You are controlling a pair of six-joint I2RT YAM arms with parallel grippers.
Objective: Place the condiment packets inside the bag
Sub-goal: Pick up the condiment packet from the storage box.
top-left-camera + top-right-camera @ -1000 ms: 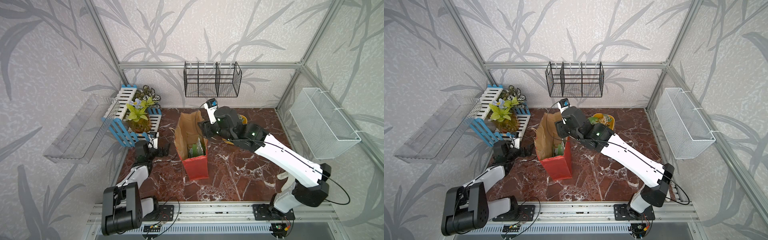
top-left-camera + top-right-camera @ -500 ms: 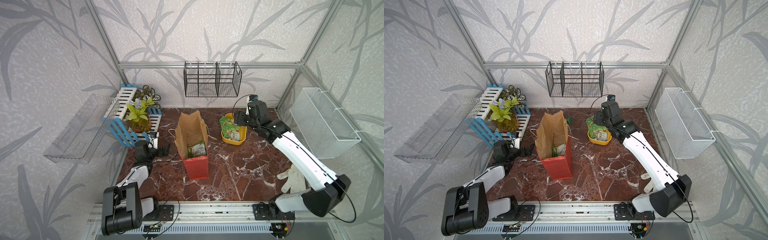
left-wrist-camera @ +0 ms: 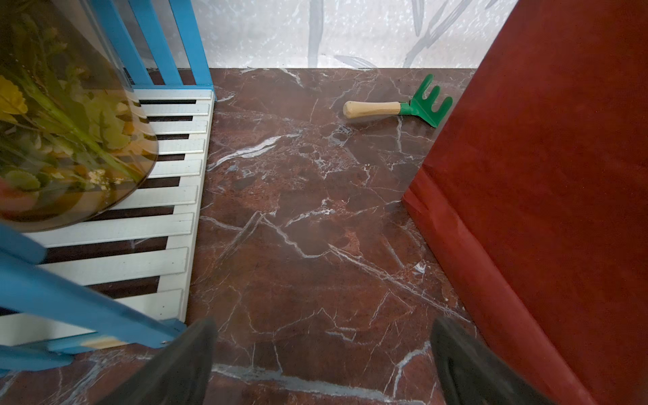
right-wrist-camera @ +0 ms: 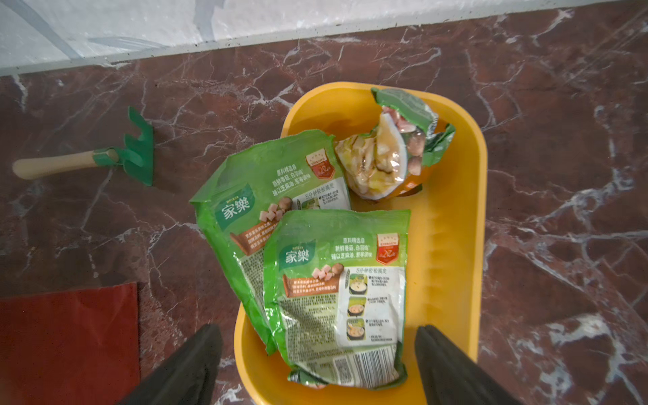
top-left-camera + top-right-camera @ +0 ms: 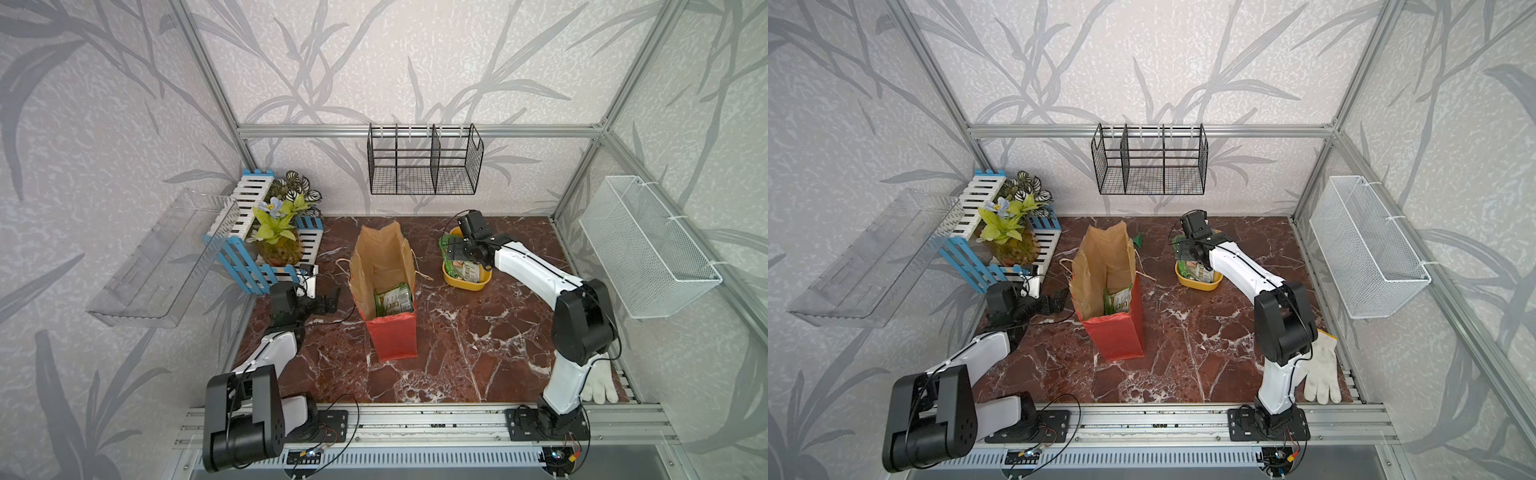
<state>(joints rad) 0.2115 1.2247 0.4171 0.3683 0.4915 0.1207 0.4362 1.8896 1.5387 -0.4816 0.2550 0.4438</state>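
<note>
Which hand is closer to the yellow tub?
Right. The right hand hangs open just above the yellow tub and its packets; the left hand sits open beyond the bag, by the blue-white crate.

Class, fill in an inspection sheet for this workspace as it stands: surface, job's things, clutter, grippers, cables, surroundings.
Surface: red-brown marble tabletop, no spills seen.
Job's things: bag upright and open, condiment packets inside; three further packets in the yellow tub.
Clutter: green hand rake behind the bag; white glove by the right arm's base; plant crate at left.
Grippers: left gripper open, empty, beside the bag; right gripper open above the tub.
Cables: black cable along the right arm, not snagged.
Surroundings: black wire rack, white mesh basket, clear shelf on the walls.
</note>
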